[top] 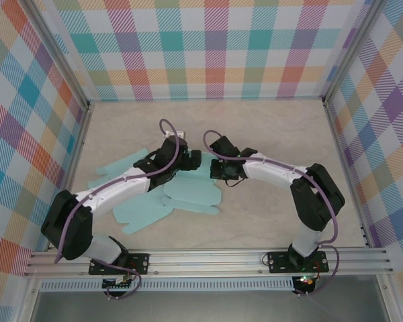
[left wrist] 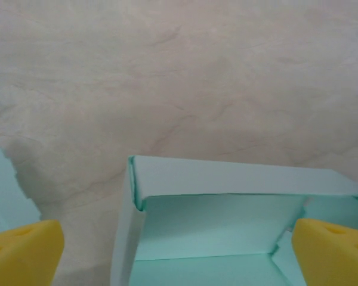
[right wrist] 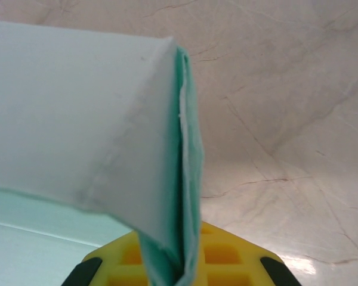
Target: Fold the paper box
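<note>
— Where's the box?

— The box lies mid-table, a little left of centre. It's a pale teal cut-out. Most of it lies flat, with rounded flaps spread to the left and near side, partly under the left arm.

— All flat, then?

— No. At its far right end a part is raised, between the two grippers.

— How is the left gripper set?

— The left gripper sits over the far part of the sheet with its jaws wide. In its wrist view the yellow pads are in the two bottom corners, well apart. A raised wall of the box, with a folded-over strip along its top, stands between them. The left pad is clear of the paper. Whether the right one touches it I can't tell.

— And the right?

— The right gripper is just right of the left one, nearly facing it. It is clamped on the box. In its wrist view a doubled panel stands upright, and its edge runs down between the yellow fingers, which are closed on it. The panel's broad face spreads away to the left of that view.

— What's around it all?

— A table with a beige marbled top. Plaid walls stand on the left, far and right sides. A metal rail runs along the near edge.
</note>
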You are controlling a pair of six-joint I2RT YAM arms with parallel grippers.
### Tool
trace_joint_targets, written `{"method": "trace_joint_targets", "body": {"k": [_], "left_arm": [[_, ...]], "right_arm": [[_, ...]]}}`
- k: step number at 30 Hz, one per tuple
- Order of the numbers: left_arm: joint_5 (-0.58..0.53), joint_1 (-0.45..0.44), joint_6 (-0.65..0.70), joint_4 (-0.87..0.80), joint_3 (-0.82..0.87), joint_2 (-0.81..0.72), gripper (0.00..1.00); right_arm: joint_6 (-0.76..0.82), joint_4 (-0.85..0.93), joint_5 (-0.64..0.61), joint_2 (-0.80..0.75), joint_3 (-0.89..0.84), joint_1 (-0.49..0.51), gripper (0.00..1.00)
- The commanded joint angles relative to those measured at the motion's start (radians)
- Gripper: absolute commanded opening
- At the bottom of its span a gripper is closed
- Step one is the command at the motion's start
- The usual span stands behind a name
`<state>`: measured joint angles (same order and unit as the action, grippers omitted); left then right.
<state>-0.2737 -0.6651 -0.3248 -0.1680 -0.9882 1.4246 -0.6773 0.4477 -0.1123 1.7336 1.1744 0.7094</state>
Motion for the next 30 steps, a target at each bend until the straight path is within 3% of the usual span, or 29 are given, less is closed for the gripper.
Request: {"method": "trace_joint_targets", "body": {"k": [1, 7, 14, 23, 30], "left_arm": [[0.106, 0.007, -0.001, -0.098, -0.052, -0.03, 0.97], [0.094, 0.007, 0.0, -0.232, -0.058, -0.009, 0.83], [0.053, -0.042, -0.025, -0.196, -0.007, 0.047, 0.71], [-0.141, -0.102, -0.01, -0.257, -0.055, 0.187, 0.51], [-0.31, -0.155, 0.0, -0.353, -0.11, 0.246, 0.5]], "right_arm": [[0.082, 0.14, 0.077, -0.005, 0.05, -0.033, 0.0], [0.114, 0.206, 0.168, -0.004, 0.047, -0.09, 0.0], [0.102, 0.195, 0.208, 0.019, 0.051, -0.099, 0.0], [0.087, 0.175, 0.244, 0.043, 0.051, -0.099, 0.0], [0.095, 0.199, 0.206, 0.051, 0.062, -0.099, 0.0]]}}
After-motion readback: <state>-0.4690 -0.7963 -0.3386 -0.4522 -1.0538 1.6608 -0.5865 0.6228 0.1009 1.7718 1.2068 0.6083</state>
